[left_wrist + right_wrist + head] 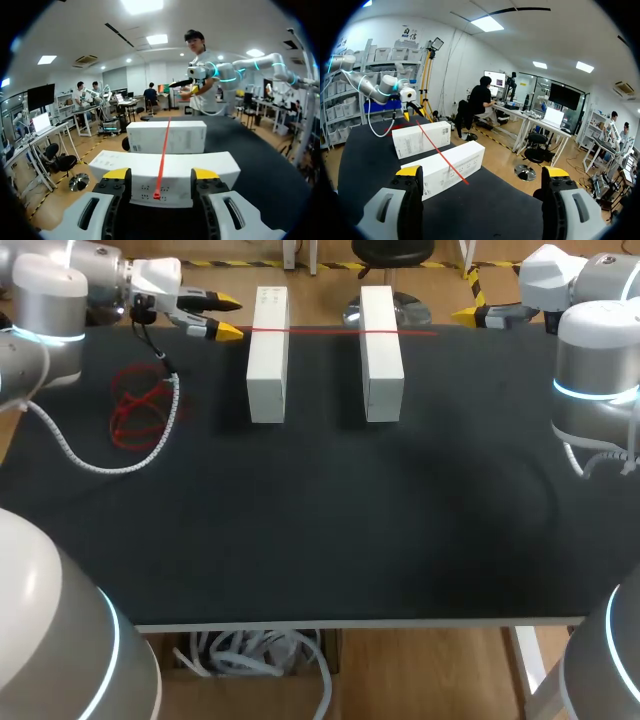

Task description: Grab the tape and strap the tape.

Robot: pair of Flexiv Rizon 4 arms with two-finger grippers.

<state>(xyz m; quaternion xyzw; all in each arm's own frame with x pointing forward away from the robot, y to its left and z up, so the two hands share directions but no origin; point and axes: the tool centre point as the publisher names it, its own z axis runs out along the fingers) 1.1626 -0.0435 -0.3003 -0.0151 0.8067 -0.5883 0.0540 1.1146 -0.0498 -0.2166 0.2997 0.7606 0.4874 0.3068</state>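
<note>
Tape [325,331] across two boxes [267,360]; left end effector [161,175], right end effector [482,172] — both spread apart, empty.

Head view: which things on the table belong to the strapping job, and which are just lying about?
Job: thin red tape strip across both box tops; left white rectangular box; right white rectangular box; open left pincer near the strip's end.
Lying about: loose red tape tangle; white coiled cable.
</note>
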